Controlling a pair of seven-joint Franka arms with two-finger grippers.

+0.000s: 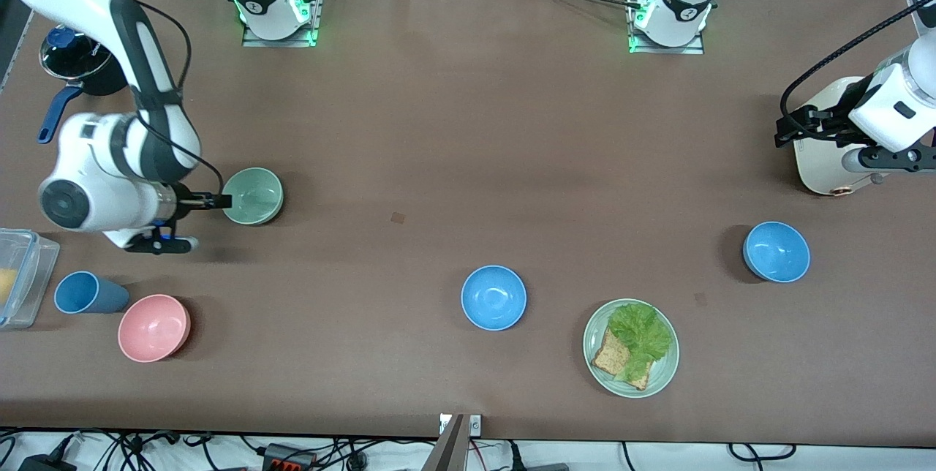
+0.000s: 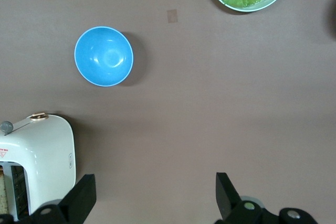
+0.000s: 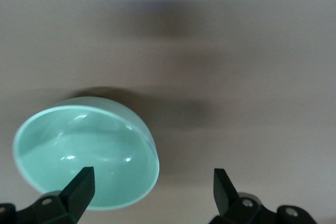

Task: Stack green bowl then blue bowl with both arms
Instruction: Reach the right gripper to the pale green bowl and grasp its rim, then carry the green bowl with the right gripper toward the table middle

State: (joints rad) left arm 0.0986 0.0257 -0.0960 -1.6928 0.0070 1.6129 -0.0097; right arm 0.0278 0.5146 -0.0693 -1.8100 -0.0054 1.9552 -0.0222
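Robotics lab, bolted arm bases [image 1: 278, 14], brown table [image 1: 453, 142], loose cables [image 1: 146, 449] underneath

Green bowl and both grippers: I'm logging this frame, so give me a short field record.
green bowl: on the table, toward the right arm's end
right gripper: open, at the green bowl's rim
left gripper: open, above bare table beside the toaster
blue bowls: one near the left arm's end, one mid-table
stacked: nothing yet

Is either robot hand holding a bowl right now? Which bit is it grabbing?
Neither. The right gripper is open beside the green bowl, one finger at its rim, not pinching. The left gripper hangs open over bare table by the toaster.
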